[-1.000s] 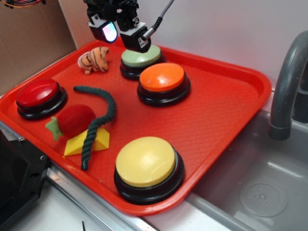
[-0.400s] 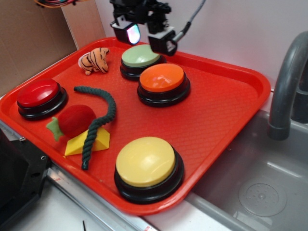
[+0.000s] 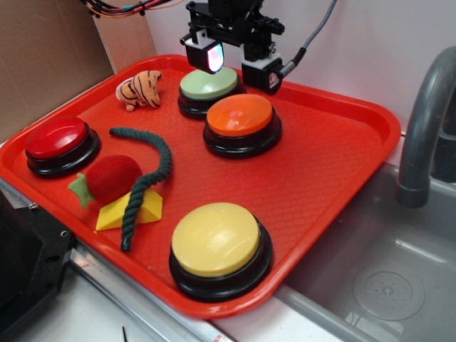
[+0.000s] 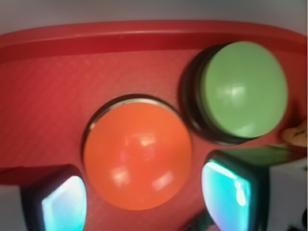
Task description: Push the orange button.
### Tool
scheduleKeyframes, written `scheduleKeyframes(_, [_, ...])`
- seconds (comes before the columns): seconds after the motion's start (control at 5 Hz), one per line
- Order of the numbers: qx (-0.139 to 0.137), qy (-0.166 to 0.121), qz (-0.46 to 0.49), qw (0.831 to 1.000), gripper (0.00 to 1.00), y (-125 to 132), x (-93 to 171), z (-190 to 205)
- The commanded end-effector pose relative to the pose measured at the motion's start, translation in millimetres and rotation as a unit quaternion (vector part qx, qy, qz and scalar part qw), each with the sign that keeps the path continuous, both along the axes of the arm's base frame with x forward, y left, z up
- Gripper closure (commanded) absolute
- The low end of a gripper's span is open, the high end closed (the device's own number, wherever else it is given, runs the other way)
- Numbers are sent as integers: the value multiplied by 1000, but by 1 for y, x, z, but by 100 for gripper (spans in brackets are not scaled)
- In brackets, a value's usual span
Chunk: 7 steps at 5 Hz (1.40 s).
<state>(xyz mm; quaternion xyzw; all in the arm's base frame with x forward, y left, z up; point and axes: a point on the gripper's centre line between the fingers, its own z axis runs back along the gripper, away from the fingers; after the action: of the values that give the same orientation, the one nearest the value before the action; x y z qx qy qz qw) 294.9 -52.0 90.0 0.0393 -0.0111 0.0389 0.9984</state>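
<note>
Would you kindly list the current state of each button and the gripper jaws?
orange button: unpressed, nothing touching it
green button: untouched
red button: untouched
yellow button: untouched
gripper: jaws open, hovering above the tray's far edge, between the green and orange buttons

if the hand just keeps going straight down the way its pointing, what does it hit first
Most likely the orange button: in the wrist view its dome sits between the two fingertips of the hand. The green button lies off to one side. Height above it is unclear.
</note>
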Motion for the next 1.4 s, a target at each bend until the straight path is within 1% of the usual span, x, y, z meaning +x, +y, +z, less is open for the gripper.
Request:
scheduleKeyframes(0.0, [11,-32,-10,999,0,10,-6,-7])
scheduleKeyframes(0.2, [-8,-18,3,1000,0,9,-7,-25])
scheduleKeyframes(0.6, [-26,-13,-20,999,0,5,-2,-29])
scheduleKeyframes(0.8, [-14,2,-21,1000,0,4,4,-24])
scheduleKeyframes(1.0, [-7,-15,-33,999,0,2,6,-6])
scheduleKeyframes(1.2, [-7,-24,-35,999,0,4,5,3])
